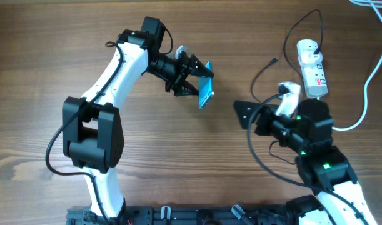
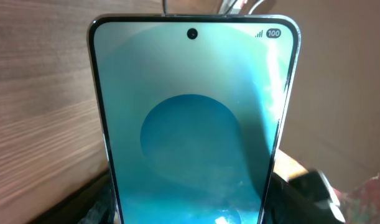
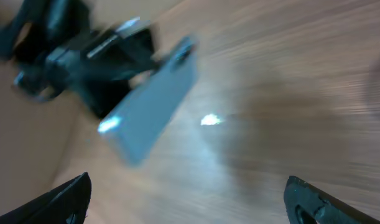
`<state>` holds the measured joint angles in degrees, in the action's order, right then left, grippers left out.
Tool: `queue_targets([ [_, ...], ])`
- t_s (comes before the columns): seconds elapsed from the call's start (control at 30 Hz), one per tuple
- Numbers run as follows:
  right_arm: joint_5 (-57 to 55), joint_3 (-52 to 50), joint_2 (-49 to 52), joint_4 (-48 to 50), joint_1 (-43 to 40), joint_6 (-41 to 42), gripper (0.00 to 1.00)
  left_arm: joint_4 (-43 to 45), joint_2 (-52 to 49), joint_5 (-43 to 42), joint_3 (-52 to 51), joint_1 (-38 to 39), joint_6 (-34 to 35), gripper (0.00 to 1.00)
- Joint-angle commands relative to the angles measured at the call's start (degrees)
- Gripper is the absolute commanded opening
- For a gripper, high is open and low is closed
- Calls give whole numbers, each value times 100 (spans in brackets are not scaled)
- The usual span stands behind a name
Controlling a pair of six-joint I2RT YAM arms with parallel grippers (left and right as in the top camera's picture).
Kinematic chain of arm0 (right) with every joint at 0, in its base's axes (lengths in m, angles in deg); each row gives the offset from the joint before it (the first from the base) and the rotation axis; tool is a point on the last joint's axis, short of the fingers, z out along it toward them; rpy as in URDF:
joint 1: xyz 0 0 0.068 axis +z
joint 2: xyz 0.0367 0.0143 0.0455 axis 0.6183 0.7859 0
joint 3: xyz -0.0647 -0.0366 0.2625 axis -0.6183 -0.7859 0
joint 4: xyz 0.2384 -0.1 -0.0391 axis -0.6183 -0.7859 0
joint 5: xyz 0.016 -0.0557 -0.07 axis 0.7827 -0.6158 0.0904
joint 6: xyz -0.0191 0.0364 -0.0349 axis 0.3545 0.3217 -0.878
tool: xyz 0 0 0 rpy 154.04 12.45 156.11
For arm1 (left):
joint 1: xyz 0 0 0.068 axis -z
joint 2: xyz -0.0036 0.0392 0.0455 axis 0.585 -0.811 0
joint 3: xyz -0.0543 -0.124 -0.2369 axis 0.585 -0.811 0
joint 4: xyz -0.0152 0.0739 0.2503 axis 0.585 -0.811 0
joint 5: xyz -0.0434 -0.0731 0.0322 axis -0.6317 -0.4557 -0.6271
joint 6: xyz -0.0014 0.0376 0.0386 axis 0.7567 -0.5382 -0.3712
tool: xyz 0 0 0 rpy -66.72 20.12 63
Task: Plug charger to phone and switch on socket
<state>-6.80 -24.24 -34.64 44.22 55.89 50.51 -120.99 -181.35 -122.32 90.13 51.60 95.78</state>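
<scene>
Phone held up in the left jaws; right jaws spread wide and empty.

From overhead, the left jaws are closed on the phone (image 1: 205, 92), holding it tilted on edge over the middle of the counter (image 1: 178, 181), a little toward the far edge. The right jaws, open with nothing in them, sit just right of it. The socket (image 1: 311, 69) lies near the far right corner, its white cord (image 1: 366, 94) curving along the right edge. The charger (image 1: 273, 62) has its tip loose on the counter between socket and phone. In the left wrist view, the phone (image 2: 190, 124) fills the frame, lit screen facing the camera, gripped at its lower end. The right wrist view is blurred: the phone (image 3: 153, 106) hangs tilted ahead, and the fingertips (image 3: 65, 199) are far apart with only counter between them.
</scene>
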Motion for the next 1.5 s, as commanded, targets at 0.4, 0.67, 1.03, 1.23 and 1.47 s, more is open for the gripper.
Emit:
queue_targets([
  [0.4,-1419,195,2350,2566,1611,289,99,553,-20,1705,133,-20,1445,38],
  [0.67,-1923,195,3285,3685,1810,297,85,636,-20,1718,133,-15,1569,39],
  [1.03,-2332,195,3799,4409,1810,909,65,629,-20,1716,133,-15,1567,39],
  [1.23,-2291,195,4107,4686,1810,1143,64,629,-20,1716,133,-15,1567,39],
  [1.47,-2293,369,4518,4940,1810,1191,58,629,-20,1716,133,127,1563,39],
])
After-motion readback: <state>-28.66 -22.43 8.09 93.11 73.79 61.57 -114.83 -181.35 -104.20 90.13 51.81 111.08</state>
